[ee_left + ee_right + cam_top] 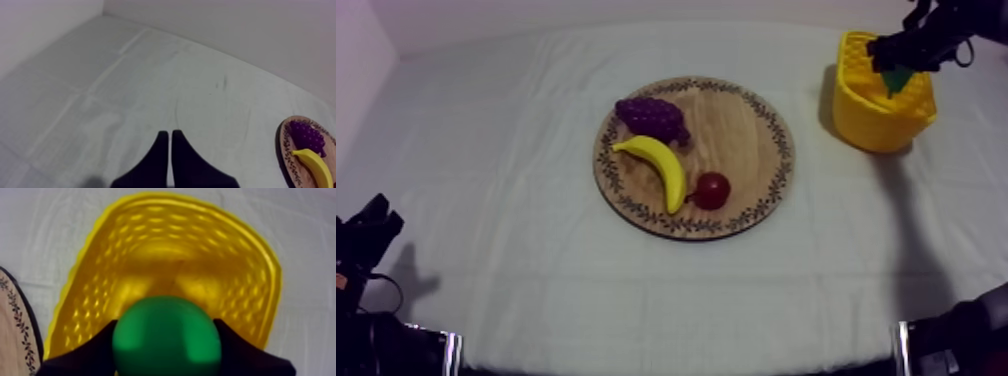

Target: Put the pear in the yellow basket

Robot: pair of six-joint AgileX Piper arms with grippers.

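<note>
The board (741, 130) is sitting mid-tabletop (516, 250), carrying the grapes (652, 118) just behind the banana (658, 165). The basket (866, 125) is standing to its right, farther back, with the pear (166, 338) hanging over it in the right hand (898, 62).

A lab test bench: cloth-draped table (496, 260), bare wall (225, 30), toy banana (661, 165).

A: That pear (896, 80) is mostly tucked under the right claw (893, 62), just a green sliver showing over the basket (866, 125)!
B: Up close it blocks the basket's near wall and part of the floor, and the edge clips its underside.
A: Beyond the left claw (170, 134), board (286, 150) and banana (314, 164) run out of view.
</note>
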